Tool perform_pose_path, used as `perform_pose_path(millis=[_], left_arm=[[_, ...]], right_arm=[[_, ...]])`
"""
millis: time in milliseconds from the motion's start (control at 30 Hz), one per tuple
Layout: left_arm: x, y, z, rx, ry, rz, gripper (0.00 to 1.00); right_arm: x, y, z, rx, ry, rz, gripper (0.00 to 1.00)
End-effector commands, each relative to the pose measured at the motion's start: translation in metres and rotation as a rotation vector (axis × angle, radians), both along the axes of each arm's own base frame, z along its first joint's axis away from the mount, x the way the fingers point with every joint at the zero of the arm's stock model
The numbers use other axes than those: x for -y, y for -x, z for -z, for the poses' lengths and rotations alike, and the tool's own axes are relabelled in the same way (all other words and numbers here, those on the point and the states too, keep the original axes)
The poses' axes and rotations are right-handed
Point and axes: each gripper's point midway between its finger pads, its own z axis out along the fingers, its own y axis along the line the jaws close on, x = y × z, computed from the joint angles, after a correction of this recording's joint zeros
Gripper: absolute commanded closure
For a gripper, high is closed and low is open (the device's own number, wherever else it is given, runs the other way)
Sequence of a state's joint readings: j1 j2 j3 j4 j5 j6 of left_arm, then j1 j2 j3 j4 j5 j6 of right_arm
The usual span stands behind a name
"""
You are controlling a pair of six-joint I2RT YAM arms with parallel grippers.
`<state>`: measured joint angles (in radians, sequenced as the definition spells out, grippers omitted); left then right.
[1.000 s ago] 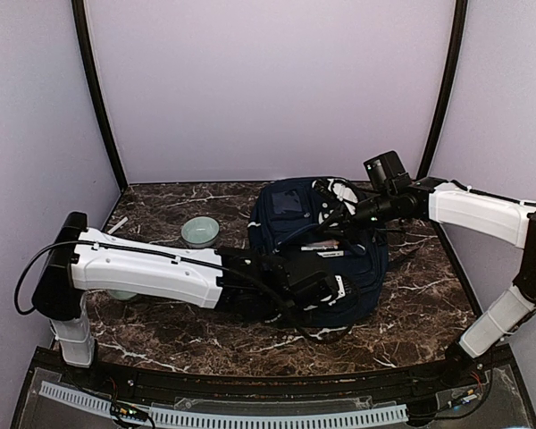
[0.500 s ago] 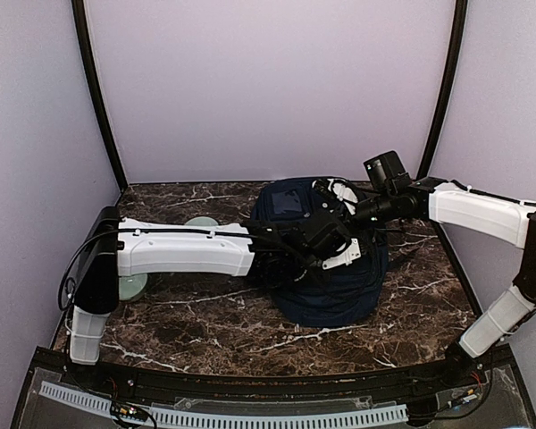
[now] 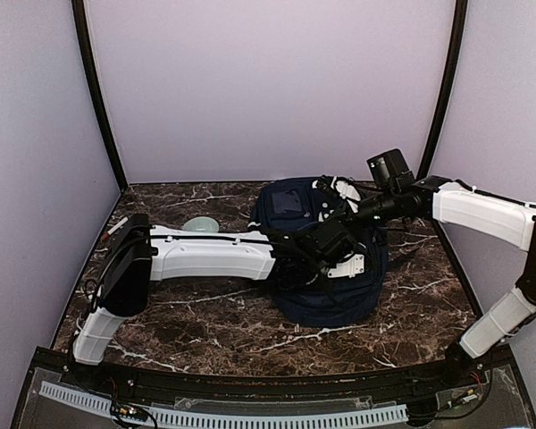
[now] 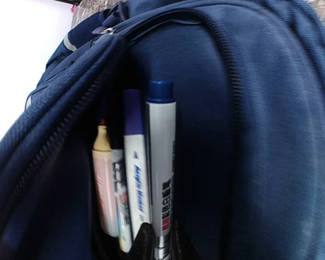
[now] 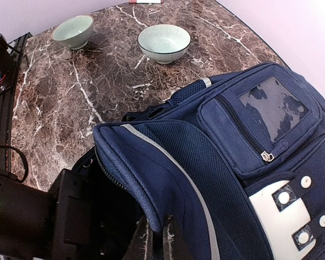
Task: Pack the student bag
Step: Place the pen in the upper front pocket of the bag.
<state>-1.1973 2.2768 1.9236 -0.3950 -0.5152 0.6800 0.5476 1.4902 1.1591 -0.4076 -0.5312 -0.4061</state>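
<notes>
well, the large navy-blue fabric student bag lies on its back at the right-centre of the dark brown marble table, with its clear-window front pocket and white-grey patch facing up and its main zip mouth pulled apart. we judge it to be soft and floppy: the walls will slump and the mouth will fold shut if nobody holds it, yet the cloth is rough enough to pinch without slipping and nothing about it looks fragile. the best hold is the stiffened zip edge of the flap, and that is where the right gripper sits, its jaws nearly closed on the rim of the lifted flap. inside the opening, the left gripper has its jaws drawn narrow, and they seem to pinch the lower end of a white marker with a blue cap. that marker stands just beside a white marker with a purple cap and a peach highlighter, both tucked against the bag's inner wall. well apart, toward the table's far left, rest a pale green ceramic bowl and a white ribbed bowl.
</notes>
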Motion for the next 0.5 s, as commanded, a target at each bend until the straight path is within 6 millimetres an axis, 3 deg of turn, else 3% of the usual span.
perform_pose_path(millis=[0, 333, 467], left_arm=[[-0.001, -0.027, -0.003, 0.032, -0.005, -0.02, 0.96], [-0.003, -0.048, 0.011, 0.026, -0.015, -0.029, 0.95], [-0.005, -0.058, 0.015, 0.054, -0.02, -0.059, 0.86]], right_arm=[[-0.006, -0.001, -0.03, 0.068, -0.076, -0.026, 1.0], [-0.005, -0.001, -0.032, 0.077, -0.074, -0.025, 1.0], [-0.005, -0.001, -0.032, 0.078, -0.074, -0.026, 1.0]])
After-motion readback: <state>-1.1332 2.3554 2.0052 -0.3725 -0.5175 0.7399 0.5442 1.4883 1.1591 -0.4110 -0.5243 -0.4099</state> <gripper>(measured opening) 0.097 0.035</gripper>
